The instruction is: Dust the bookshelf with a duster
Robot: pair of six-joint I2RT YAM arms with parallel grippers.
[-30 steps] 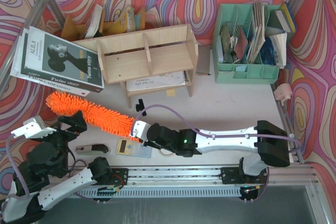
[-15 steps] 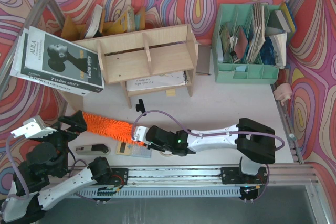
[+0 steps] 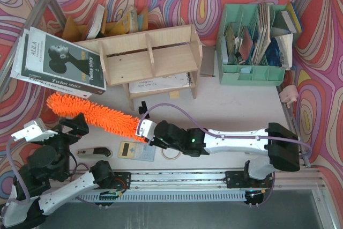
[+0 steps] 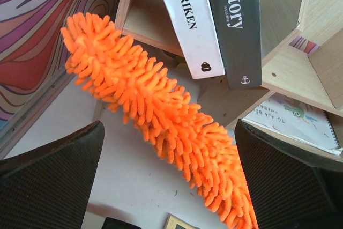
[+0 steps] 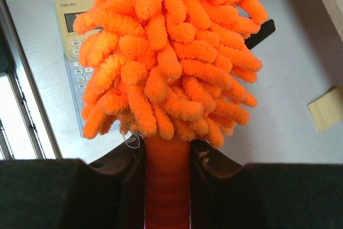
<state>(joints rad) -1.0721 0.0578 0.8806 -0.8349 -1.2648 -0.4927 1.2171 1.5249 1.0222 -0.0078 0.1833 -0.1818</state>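
- On my far left, a stack of books (image 3: 59,63) lies tilted over the left end of the bookshelf. A dark "Twins story" cover is on top, with white volumes under it.
- Below that, my left gripper (image 3: 74,126) hovers over the table near its left edge. Its jaws are spread wide and grip nothing. In its wrist view the two black fingers (image 4: 51,175) frame the brush head, which lies beyond them.
- The duster (image 3: 96,115) slants across the table in front of the shelf's left half. Its fluffy orange tip is up-left, just below the overhanging books, and its handle end is down-right. From the left wrist view the tip sits close to the shelf's left side panel, but I cannot tell whether it touches the wood.
- A beige calculator (image 3: 136,150) lies flat on the table just below the handle end, with a small grey-and-black hand tool (image 3: 94,153) to its left.
- My right gripper (image 3: 143,130) is clamped on the duster's smooth orange handle, right where the fibres begin. The right wrist view shows both fingers (image 5: 126,186) pressed against the shaft.
- The bookshelf (image 3: 150,57) stands behind all this, pale wood with upright dividers. A spiral notebook (image 3: 161,83) lies on its lower tier.
- Further right stands a mint-green organiser (image 3: 254,73) crammed with papers and booklets, well apart from the brush.
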